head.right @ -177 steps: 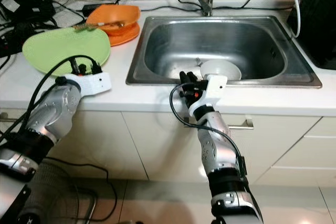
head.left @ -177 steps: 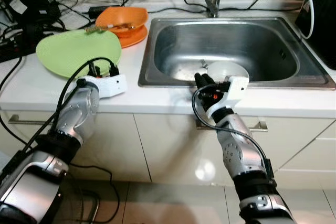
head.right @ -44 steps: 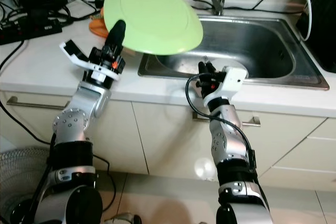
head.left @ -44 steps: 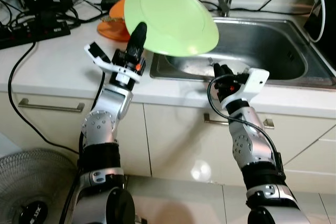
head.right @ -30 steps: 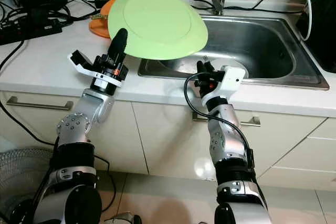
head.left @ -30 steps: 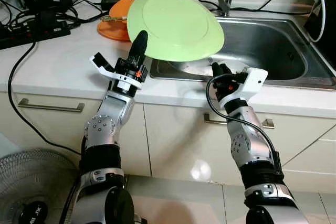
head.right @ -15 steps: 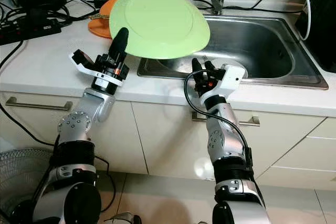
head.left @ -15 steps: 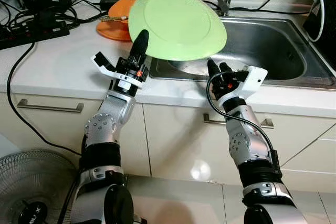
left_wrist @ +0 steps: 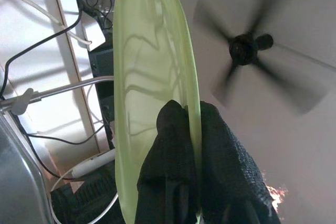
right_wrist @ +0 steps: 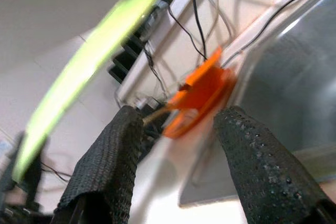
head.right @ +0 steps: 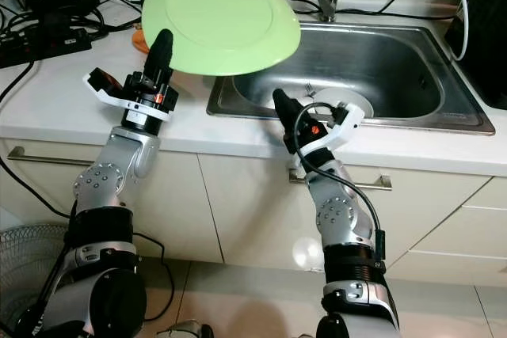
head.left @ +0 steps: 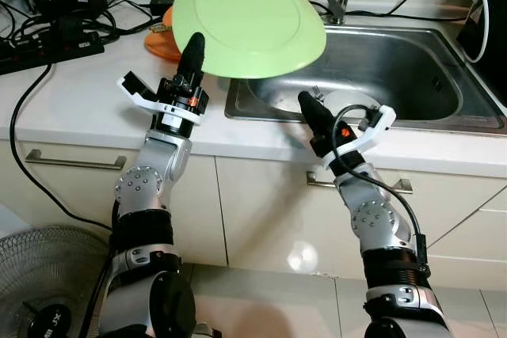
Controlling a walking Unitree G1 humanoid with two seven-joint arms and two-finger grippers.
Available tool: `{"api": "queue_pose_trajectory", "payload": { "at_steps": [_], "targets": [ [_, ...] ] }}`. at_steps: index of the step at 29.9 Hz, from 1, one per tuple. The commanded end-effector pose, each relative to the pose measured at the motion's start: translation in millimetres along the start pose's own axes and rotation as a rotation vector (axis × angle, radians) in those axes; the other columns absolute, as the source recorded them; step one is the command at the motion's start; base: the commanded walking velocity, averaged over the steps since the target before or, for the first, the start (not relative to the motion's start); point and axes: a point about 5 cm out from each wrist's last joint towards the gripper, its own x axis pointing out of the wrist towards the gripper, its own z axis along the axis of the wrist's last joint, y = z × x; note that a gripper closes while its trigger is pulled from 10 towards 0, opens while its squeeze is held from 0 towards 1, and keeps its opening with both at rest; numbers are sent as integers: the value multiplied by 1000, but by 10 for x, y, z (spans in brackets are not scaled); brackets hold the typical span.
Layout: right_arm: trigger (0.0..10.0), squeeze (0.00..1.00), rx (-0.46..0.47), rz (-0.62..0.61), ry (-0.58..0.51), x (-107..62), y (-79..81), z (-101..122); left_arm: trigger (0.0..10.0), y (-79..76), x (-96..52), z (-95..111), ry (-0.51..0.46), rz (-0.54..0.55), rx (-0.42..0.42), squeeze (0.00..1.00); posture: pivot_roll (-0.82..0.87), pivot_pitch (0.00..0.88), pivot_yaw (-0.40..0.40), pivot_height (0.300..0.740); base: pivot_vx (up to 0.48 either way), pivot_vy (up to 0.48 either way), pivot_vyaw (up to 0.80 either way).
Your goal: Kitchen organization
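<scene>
**Green plate held aloft over the sink's near-left corner**

One white tabletop (head.left: 71,100) runs across the scene, with one steel sink (head.left: 380,69) sunk into it and one tap (head.left: 339,5) at the back, its upper part cut off by the frame edge. One green plate (head.left: 249,21) is raised above the tabletop, tilted, covering the sink's left rim and part of what lies behind it. Behind it sit orange dishes (head.left: 170,37), mostly hidden by the plate, so their number cannot be told; the right wrist view shows them blurred beside the sink. One white bowl (head.left: 348,104) lies upside down in the sink, partly masked by the right arm. One fan (head.left: 40,286) stands on the floor at the lower left, cut off by the frame. A tangle of black cables and a power strip (head.left: 47,41) crowds the tabletop's far left.

The left pincer (head.left: 192,53) points upward and pinches the green plate by its near-left rim; in the left wrist view the two fingers (left_wrist: 168,156) are pressed on either side of the rim. The right pincer (head.left: 310,113) hovers at the sink's front edge with fingers (right_wrist: 105,166) spread apart, holding nothing.
</scene>
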Motion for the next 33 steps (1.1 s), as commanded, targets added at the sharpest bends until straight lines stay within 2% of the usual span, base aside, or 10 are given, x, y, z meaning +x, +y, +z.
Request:
{"api": "queue_pose_trajectory", "payload": {
  "at_steps": [1,2,3,4,6,11,20,28,33],
  "targets": [
    [10000,0,49,31,-33,-12,32,53,10000,-130,105,0,16,-80,2,0,46,28,34,740,0,0,0],
    [10000,0,69,38,-43,-12,40,63,10000,-130,105,-1,17,-80,2,0,46,28,34,740,0,0,0],
    [10000,0,144,65,-70,-17,76,107,10000,-129,102,-3,23,-79,4,0,46,28,34,740,0,0,0],
    [10000,0,144,65,-70,-17,76,107,10000,-129,102,-3,23,-79,4,0,46,28,34,740,0,0,0],
    [10000,0,206,82,-89,-20,103,146,10000,-119,97,-18,35,-75,3,0,47,28,34,740,0,0,0],
    [10000,0,248,71,-84,-6,95,123,10000,-65,70,-116,82,-54,1,0,51,30,35,740,0,0,0],
    [10000,0,257,88,-67,3,146,82,10000,13,6,-270,148,-30,-32,0,52,31,34,740,0,0,0],
    [10000,0,273,102,-105,7,162,150,10000,61,-21,-338,194,-12,-37,0,47,27,35,740,0,0,0],
    [10000,0,272,104,-107,1,162,163,10000,72,-12,-292,154,-9,-59,0,43,25,34,740,0,0,0]
  ]
}}
